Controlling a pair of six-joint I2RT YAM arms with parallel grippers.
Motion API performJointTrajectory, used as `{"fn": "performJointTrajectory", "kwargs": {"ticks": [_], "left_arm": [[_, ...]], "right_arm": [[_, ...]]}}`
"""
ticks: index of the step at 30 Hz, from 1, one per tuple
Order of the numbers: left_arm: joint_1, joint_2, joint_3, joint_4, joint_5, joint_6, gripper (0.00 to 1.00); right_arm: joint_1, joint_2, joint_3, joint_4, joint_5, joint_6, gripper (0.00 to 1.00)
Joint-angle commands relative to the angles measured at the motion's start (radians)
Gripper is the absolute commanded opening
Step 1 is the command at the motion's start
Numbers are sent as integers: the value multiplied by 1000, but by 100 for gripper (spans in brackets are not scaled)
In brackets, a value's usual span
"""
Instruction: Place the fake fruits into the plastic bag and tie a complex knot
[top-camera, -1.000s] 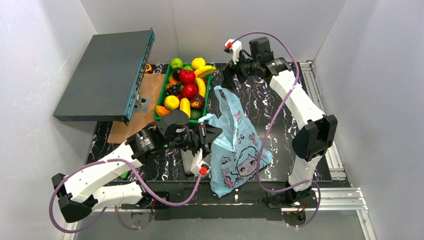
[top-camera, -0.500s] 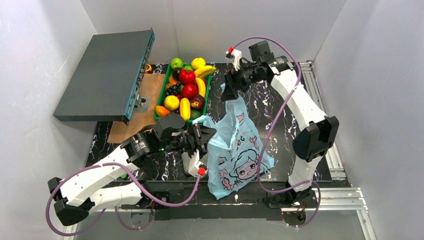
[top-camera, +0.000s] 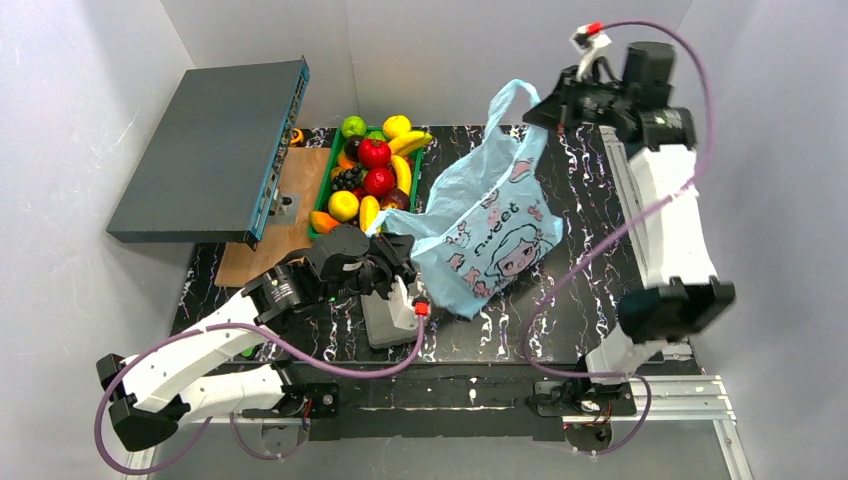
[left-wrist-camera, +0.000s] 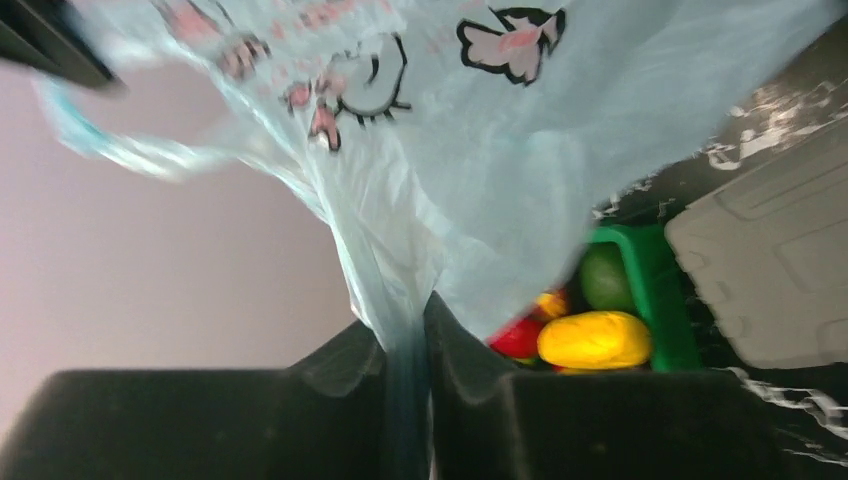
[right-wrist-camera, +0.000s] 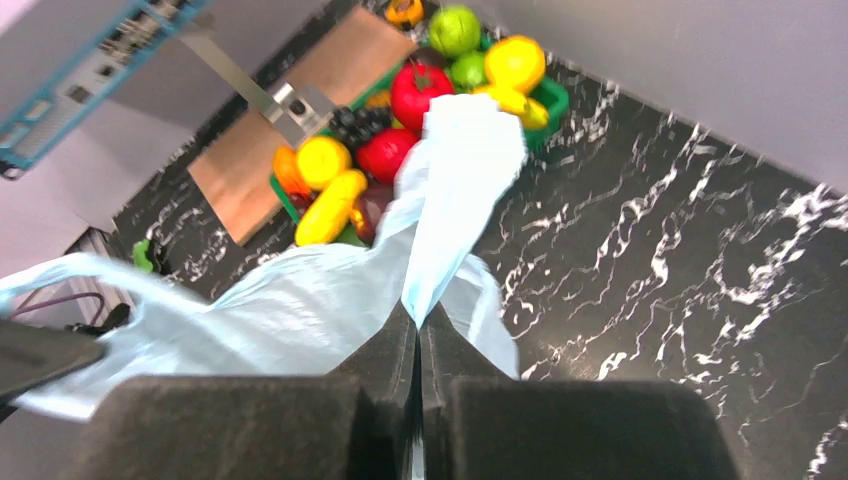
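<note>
Right gripper: closed tight, its two fingers pressed together on a thin strip of the bag.
Left gripper: closed too, pinching a bunched fold of the bag between its fingers.
Bag: light blue with cartoon girl faces, stretched between the two grippers. Its body hangs tilted above the table, and its far end is lifted toward the right gripper at the back right.
Handle loop: stands up in the air just beside the right gripper.
Fruits: piled in the tray, with bananas, red apples, grapes, a lemon and a green apple among them. They sit just beside the bag's left edge.
Tray: green, at the back middle of the table, just beyond the left gripper.
Grey case: flat on the table, near the left gripper and clear of the bag's near corner.
Table: black with white marbling.
Wooden board: left of the tray.
</note>
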Motion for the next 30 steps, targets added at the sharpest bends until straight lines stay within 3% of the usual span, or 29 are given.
{"fn": "performJointTrajectory", "kwargs": {"ticks": [1, 3, 5, 8, 11, 14, 16, 20, 23, 30], "left_arm": [[-3, -8, 40, -69, -84, -260, 24], [-2, 3, 110, -208, 16, -457, 42], [5, 18, 181, -322, 133, -642, 70], [37, 26, 284, -361, 292, -973, 95], [99, 58, 389, -374, 453, -1235, 98], [183, 125, 524, -352, 550, -1402, 98], [229, 178, 588, -302, 600, -1482, 92], [233, 301, 602, -230, 618, -1478, 49], [222, 416, 652, -214, 609, -1442, 29], [82, 487, 670, -135, 472, -1410, 25]], "right_arm": [[-7, -264, -195, 317, -252, 85, 1], [-1, -320, -286, 349, -290, 86, 1], [8, -371, -375, 378, -295, 62, 1], [19, -435, -463, 427, -299, 62, 1], [45, -486, -515, 443, -288, 32, 1], [68, -520, -547, 441, -277, 10, 1], [83, -535, -562, 442, -271, 8, 1], [105, -560, -583, 454, -255, 30, 1], [111, -576, -591, 447, -234, 36, 1], [115, -596, -598, 438, -212, 70, 1]]}}
